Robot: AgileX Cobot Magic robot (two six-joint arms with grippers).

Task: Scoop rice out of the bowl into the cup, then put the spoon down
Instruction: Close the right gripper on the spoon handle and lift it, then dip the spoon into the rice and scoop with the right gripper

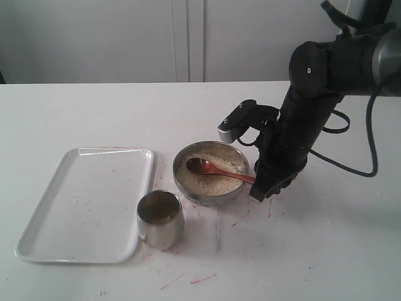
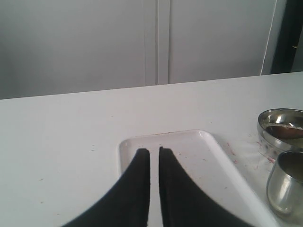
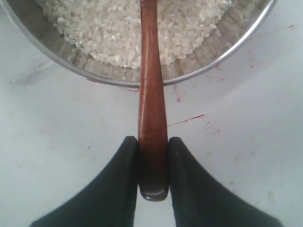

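The right gripper [image 3: 152, 143] pinches the handle end of the spoon [image 1: 219, 170], its head resting on the rice [image 1: 210, 183] in the bowl [image 1: 212, 198], so scooping into the cup [image 1: 160, 221] at the bowl's seven o'clock looks barely begun, while the left gripper [image 2: 154, 153] hangs empty, fingers nearly pressed together.

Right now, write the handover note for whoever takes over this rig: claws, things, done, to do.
Right claw: shut on the end of the spoon handle.
Left claw: jaws nearly together, empty, facing the tray.
The spoon's head lies in the rice in the bowl. The cup stands upright between bowl and tray; its contents are unclear.
Done: spoon gripped.
To do: scoop, tip into cup, set spoon down.
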